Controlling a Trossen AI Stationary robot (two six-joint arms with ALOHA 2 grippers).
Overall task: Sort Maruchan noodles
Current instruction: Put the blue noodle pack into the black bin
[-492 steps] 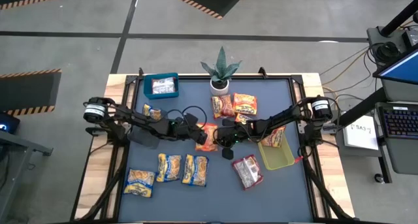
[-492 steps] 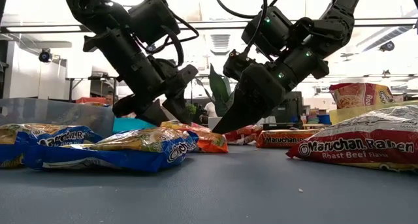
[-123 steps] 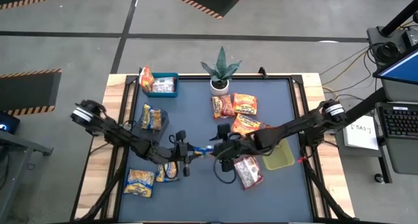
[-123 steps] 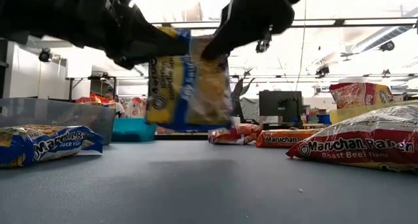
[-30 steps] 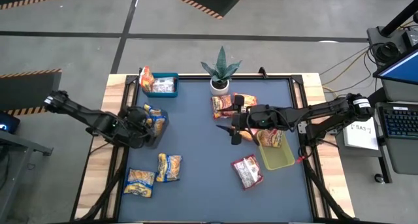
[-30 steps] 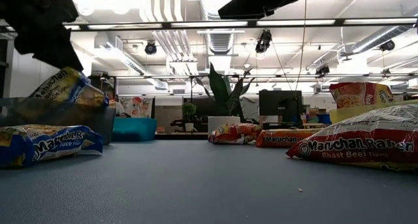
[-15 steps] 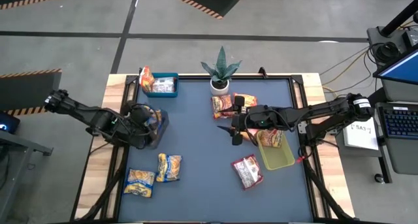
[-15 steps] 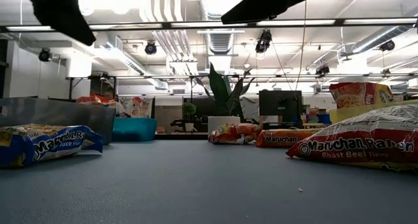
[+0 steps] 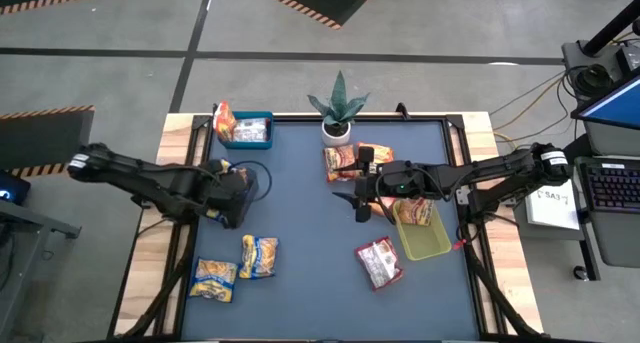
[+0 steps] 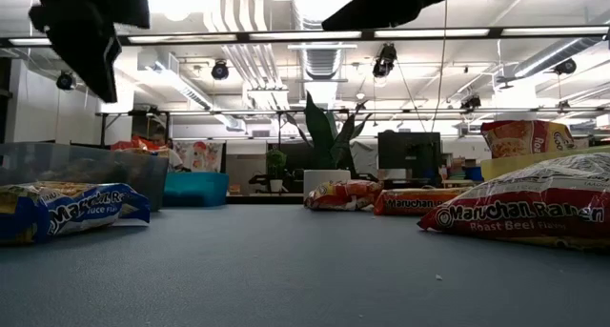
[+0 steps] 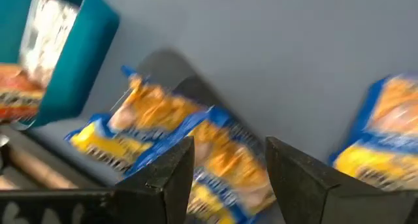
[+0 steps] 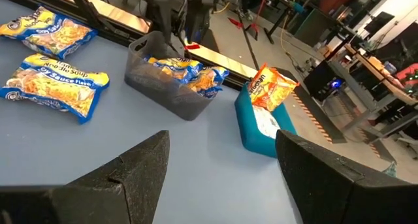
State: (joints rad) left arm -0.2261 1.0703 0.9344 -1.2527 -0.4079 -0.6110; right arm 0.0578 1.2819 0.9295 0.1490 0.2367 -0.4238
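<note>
Gone from the left gripper [image 9: 237, 198] is the yellow-and-blue packet it was carrying a second ago; its fingers are standing apart, empty, above the grey bin [image 12: 171, 87] at nine o'clock, where such packets [image 11: 189, 145] are now lying. Nearer, two yellow-and-blue packets [image 9: 240, 267] and a red-and-white one [image 9: 379, 262] are waiting unsorted. Toward twelve o'clock, orange packets [image 9: 358, 161] are remaining loose. Right gripper [image 9: 358, 201] is hovering mid-table, fingers apart, empty.

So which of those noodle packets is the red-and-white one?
The red-and-white packet lying alone on the table near the front, beside the yellow-green bin; the others are orange or yellow-and-blue.
</note>
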